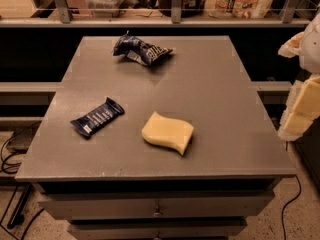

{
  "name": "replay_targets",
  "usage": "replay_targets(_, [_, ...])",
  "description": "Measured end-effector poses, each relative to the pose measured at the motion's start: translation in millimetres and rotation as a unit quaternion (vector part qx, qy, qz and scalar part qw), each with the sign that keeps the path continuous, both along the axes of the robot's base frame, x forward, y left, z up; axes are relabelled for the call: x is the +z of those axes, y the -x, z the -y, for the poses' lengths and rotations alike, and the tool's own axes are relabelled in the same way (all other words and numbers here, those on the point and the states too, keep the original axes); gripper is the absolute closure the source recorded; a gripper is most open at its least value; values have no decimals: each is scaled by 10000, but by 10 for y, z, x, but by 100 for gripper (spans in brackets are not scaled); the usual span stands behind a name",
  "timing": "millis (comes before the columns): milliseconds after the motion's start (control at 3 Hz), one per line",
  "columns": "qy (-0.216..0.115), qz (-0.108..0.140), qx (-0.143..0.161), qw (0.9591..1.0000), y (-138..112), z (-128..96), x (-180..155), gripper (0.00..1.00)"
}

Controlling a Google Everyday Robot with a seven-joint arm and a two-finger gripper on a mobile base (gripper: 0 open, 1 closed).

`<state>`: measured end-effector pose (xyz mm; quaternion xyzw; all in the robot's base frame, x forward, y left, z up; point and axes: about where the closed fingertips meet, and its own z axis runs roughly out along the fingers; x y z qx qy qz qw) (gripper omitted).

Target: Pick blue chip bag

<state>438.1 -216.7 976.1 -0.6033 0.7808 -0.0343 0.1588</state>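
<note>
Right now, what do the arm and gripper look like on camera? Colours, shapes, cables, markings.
Only a slice shows at the right edge, beside the table. The gripper is blocky, in pale yellow-cream segments with lighter edges. Above it the arm is rounded and whitish. No markings or cables on either can be made out.

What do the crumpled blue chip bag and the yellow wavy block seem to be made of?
The crumpled dark-blue chip bag looks like thin foil or plastic film: creased, faintly glossy. The pale yellow wavy block seems soft sponge foam: matte, rounded edges. The pincer hangs at the view's right edge.
</note>
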Motion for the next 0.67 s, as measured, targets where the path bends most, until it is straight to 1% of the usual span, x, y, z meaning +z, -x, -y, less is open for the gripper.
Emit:
replay_targets(333, [-10, 13, 1, 10000, -6, 4, 7, 0])
replay_targets(667, [-410, 137, 97, 9990, -182, 62, 9, 0])
